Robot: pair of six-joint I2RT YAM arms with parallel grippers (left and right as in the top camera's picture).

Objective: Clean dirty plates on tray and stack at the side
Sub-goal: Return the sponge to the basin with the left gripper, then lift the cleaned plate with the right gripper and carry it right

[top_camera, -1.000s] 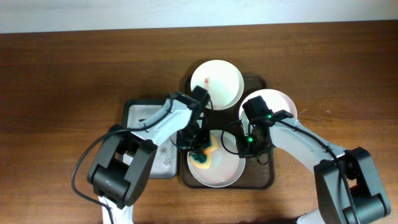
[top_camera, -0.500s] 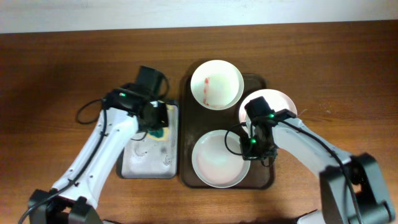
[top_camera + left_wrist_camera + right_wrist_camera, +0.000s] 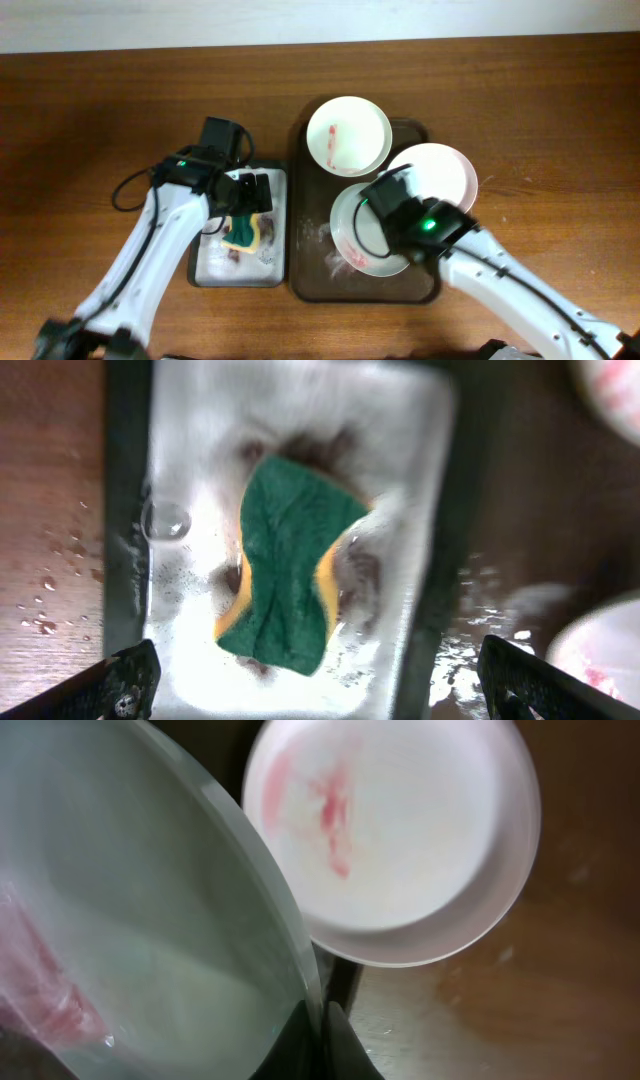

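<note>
My right gripper (image 3: 385,205) is shut on the rim of a pale plate (image 3: 362,240), which hangs tilted over the dark brown tray (image 3: 312,275). The right wrist view shows my right gripper (image 3: 320,1032) pinching that plate's (image 3: 150,910) edge, with a red smear low on its left side. A second plate (image 3: 348,135) with a red smear sits at the tray's far end. A third plate (image 3: 440,170) lies at the tray's right edge. My left gripper (image 3: 247,205) is open above the sponge (image 3: 245,233). Its fingers (image 3: 125,680) stand wide apart, clear of the sponge (image 3: 285,580).
The green and yellow sponge lies in a small black-rimmed, white-bottomed sponge tray (image 3: 203,268) left of the brown tray. Water drops and wet streaks spot the brown tray's near left part (image 3: 325,240) and the wood beside the sponge tray (image 3: 50,585).
My left arm carried the sponge from the front plate to the sponge tray, then let go of it. My right gripper raised and tilted the front plate, shifting it right.
</note>
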